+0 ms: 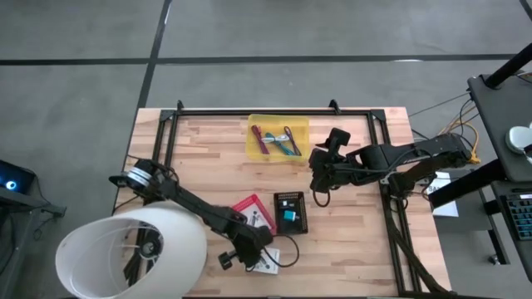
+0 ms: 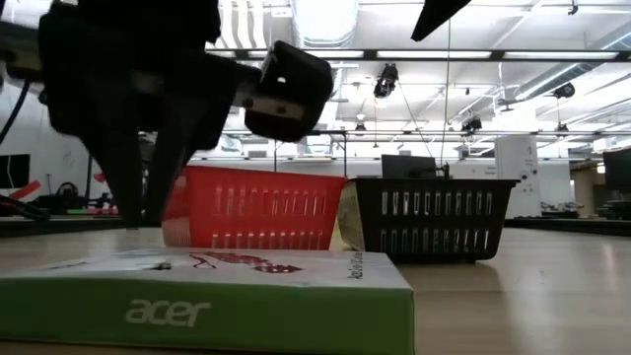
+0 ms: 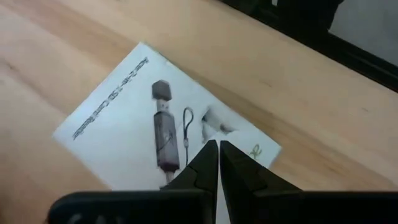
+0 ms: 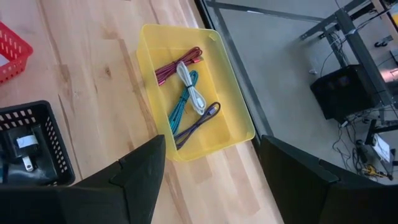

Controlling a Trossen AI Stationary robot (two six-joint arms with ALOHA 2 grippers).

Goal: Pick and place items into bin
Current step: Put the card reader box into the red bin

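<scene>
The left end effector [image 3: 218, 163], its fingers pressed together with nothing between them, hangs just above a thin white-topped Acer box [image 3: 158, 132] lying flat at the near edge of the light wooden worktop [image 1: 349, 237], apparently lining up a pickup; the box pictures a USB stick with a lanyard. The right end effector [image 4: 211, 171], fingers spread and empty, waits over the worktop beside a yellow plastic tray [image 4: 233, 102] holding coiled red, white, teal and purple cables, near a black mesh basket [image 1: 291, 213] and a red mesh basket [image 1: 254, 213].

An open lab or workshop hall. Strip lights [image 2: 325, 20] line the high ceiling. Grey concrete floor [image 1: 249, 29] surrounds the wooden tabletop [image 1: 349, 241].
</scene>
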